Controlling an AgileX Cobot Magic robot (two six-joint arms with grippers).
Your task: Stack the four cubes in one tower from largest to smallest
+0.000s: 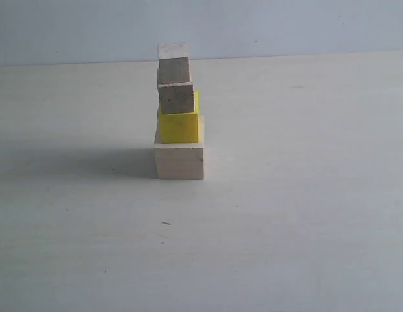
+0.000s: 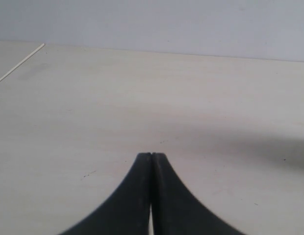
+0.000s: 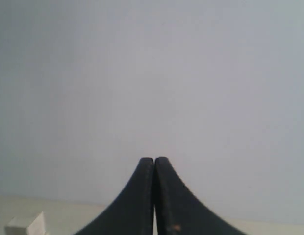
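The four cubes stood as one tower on the counter: the large pale wooden cube at the base, the medium bright yellow cube on it, then one small bare wooden cube with a greyish-pink tint, and the second small bare wooden cube on top. By their look, all were light, rigid blocks with flat, fairly dry faces. They would not crush, but they could be nudged easily, and the two small ones sat off-centre on the yellow cube, so the column seemed likely to topple from a side knock. Any correction would best take one cube by two opposite upright faces, coming from above. The left gripper was clenched on nothing, its tips pressed together over bare counter, with no cube ahead of it. The right gripper was likewise clenched and empty, raised and facing the plain blue-grey wall. A pale block's corner showed near it and to one side, probably the top of the tower, though I could not tell which cube. Neither gripper touched the tower, and nothing else lay on the counter near them to obstruct an approach.
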